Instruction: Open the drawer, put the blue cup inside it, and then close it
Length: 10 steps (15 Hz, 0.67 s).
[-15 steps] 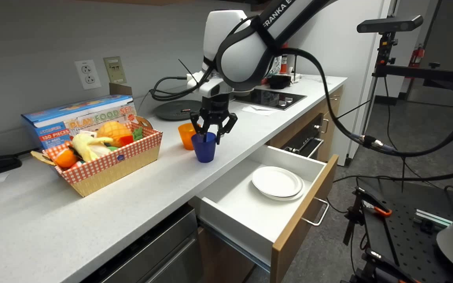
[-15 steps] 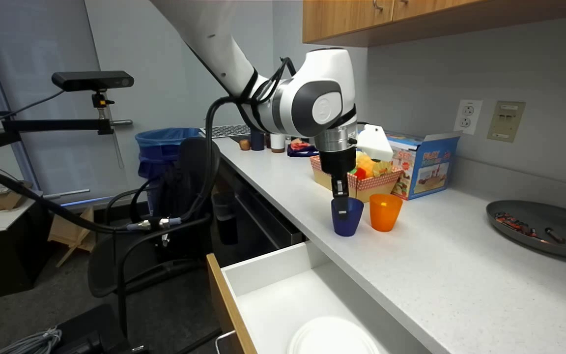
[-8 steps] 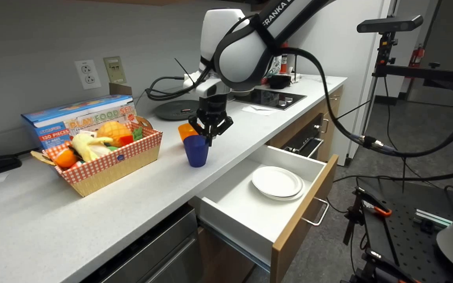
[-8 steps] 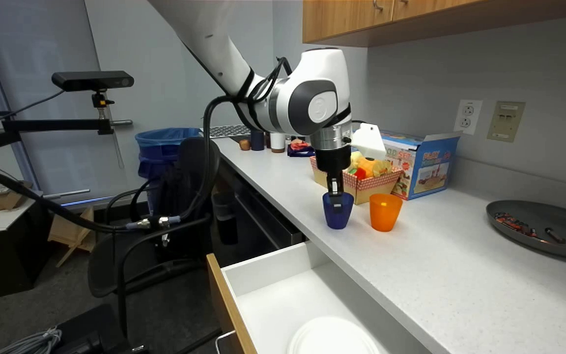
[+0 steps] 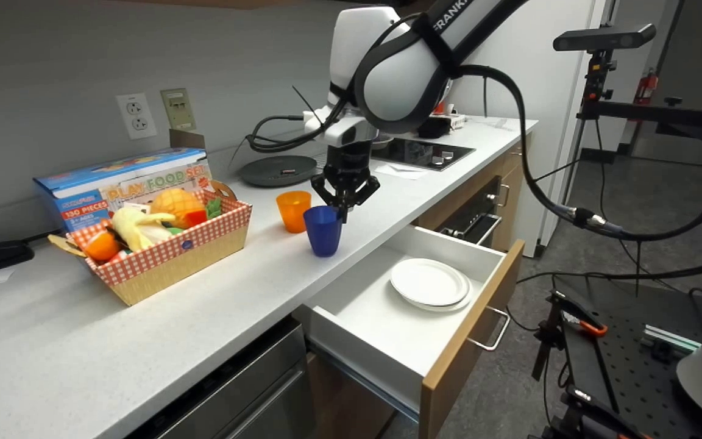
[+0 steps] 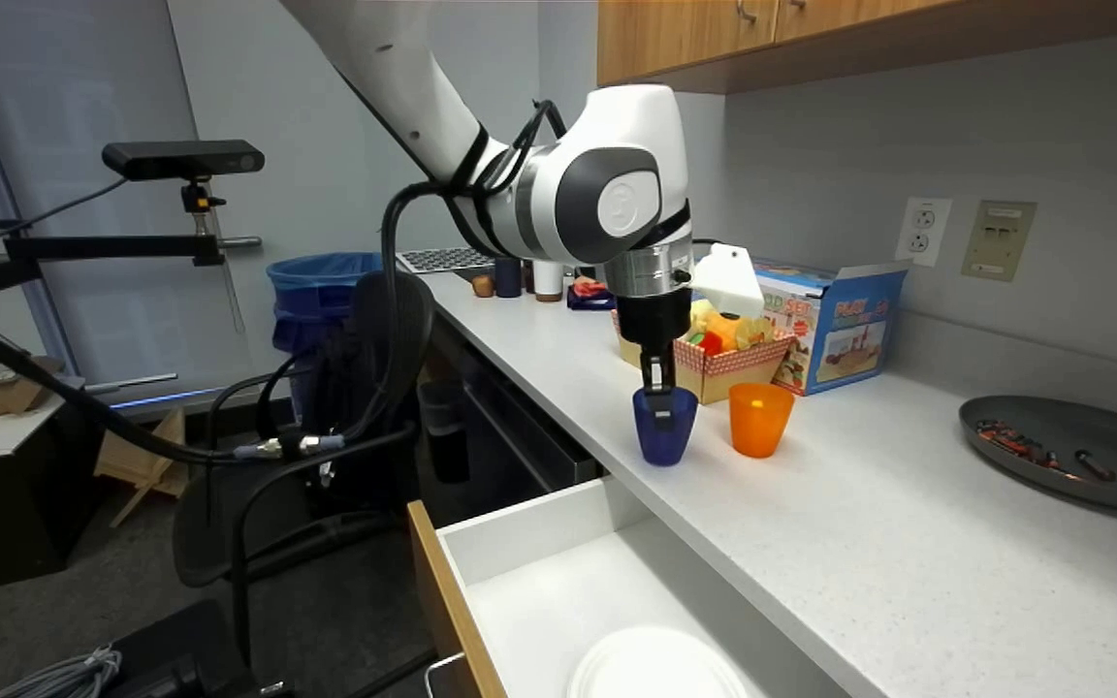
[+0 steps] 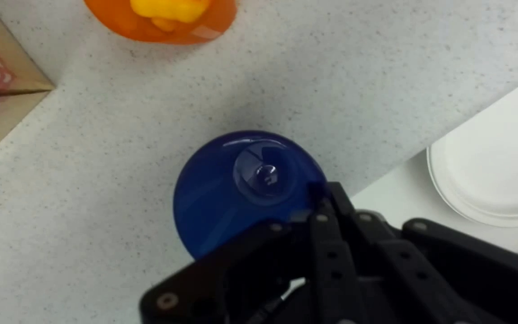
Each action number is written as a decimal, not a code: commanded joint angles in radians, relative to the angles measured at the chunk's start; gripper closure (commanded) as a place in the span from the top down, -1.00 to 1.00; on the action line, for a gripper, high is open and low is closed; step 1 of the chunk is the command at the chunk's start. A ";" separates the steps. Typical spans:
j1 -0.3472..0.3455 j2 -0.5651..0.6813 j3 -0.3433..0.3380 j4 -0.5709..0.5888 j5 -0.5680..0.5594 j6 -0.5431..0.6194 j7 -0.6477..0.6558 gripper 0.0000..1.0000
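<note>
The drawer (image 5: 473,341), with a light brown front and silver bar handle, stands open in both exterior views (image 6: 457,601). The blue cup (image 5: 323,235) is upright at the counter's front edge, above and behind the open drawer. My gripper (image 5: 340,210) is shut on the cup's wall, on the side away from the food basket. In the wrist view, my gripper (image 7: 329,194) has one finger inside the blue cup (image 7: 214,202) and one outside. In an exterior view, the cup (image 6: 667,441) hides part of a fingertip. Its base touches the counter.
An orange cup (image 5: 294,213) with something yellow inside stands close behind the blue cup. A basket of play food (image 5: 174,256) and its box (image 5: 125,177) are beside them. White plates (image 5: 430,281) lie in the drawer. A dark pan (image 6: 1082,456) is at the back.
The open fingers have closed on the blue cup's wall. The cup first shifted toward the basket, then moved back away from it with my gripper. The drawer has not moved.
</note>
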 commanded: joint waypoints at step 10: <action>0.016 -0.267 -0.014 -0.388 -0.011 -0.041 0.002 -0.98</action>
